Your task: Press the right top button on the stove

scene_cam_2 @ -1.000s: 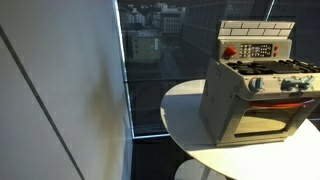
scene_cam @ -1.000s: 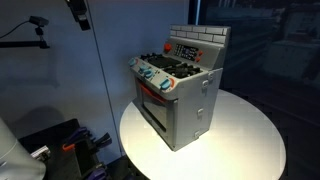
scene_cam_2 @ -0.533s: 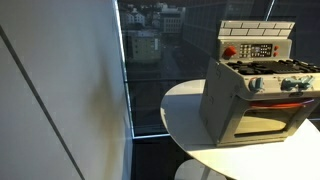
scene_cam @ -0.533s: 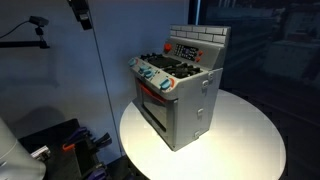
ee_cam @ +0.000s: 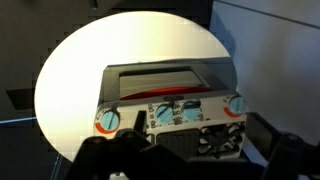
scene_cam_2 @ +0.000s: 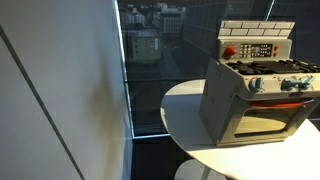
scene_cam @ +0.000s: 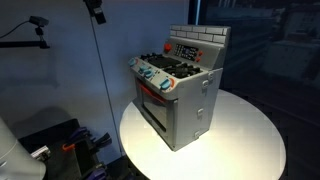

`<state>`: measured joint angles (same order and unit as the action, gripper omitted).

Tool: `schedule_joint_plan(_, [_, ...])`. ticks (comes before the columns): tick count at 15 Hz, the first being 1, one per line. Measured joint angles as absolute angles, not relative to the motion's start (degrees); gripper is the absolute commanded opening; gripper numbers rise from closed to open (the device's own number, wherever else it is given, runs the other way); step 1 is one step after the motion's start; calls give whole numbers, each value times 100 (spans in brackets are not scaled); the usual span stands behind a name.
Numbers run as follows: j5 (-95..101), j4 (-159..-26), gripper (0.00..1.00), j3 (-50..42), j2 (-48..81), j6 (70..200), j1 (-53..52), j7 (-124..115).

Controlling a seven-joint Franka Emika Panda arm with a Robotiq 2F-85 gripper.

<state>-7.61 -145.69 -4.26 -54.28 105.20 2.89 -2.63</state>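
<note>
The stove stands on the round white desk. I think it is a light toy, so a hard push could slide it or tip it back. I don't need to grab it. I only need to poke one small button on the back panel softly. My end effector hangs high up, well apart from the stove. It is open.
</note>
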Motion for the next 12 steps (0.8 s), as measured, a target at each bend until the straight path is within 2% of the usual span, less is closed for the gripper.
schedule_joint_plan(12, [-758, -14054, 100, -621, -4315, 11523, 658, -263])
